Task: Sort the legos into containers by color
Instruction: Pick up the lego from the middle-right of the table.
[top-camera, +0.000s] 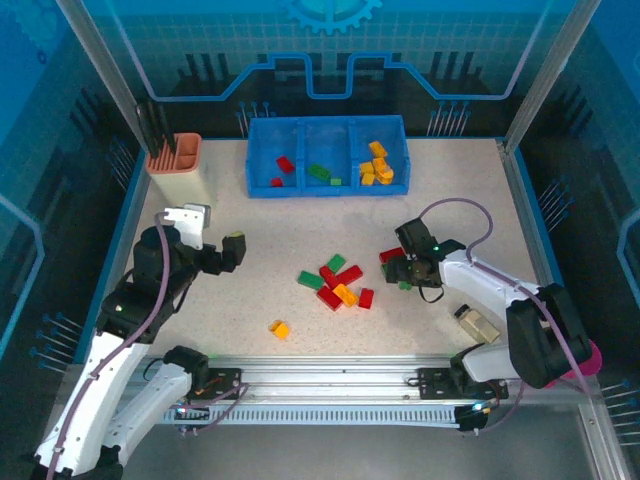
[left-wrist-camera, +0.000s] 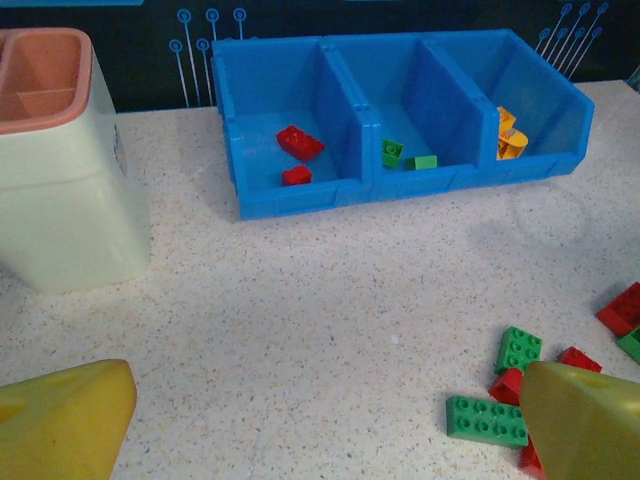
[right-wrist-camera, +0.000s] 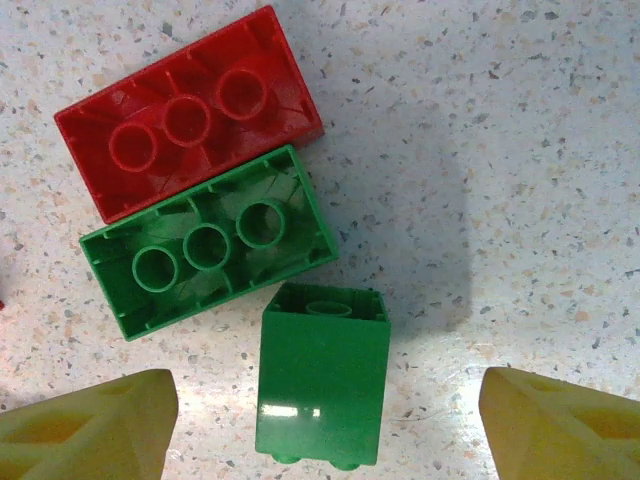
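Counter (top-camera: 450, 190), speckled pale, carrying one long blue bin (top-camera: 262, 188) at the far side, three compartments side by side. The left compartment holds two red legos (top-camera: 285, 165), the middle one green legos (top-camera: 320, 172), and the right one a heap of orange-yellow legos (top-camera: 377, 165). A loose cluster of red, green and orange legos (top-camera: 338, 283) lies mid-counter, well apart from the bin, and a single orange brick (top-camera: 280, 328) sits nearer the arms. A peach slotted holder (top-camera: 175, 160) stands left of the bin. The left gripper (top-camera: 232, 250) sits over bare counter, its yellow fingers (left-wrist-camera: 60, 415) spread wide with nothing between them. The right gripper (top-camera: 405, 270) is low, right of the cluster. Its fingers (right-wrist-camera: 90, 425) are spread to either side of a small green brick (right-wrist-camera: 322, 375), with a gap on both sides. Just beyond it, a red brick (right-wrist-camera: 190, 115) and a green brick (right-wrist-camera: 210, 245) lie upside down, touching along their long edges.
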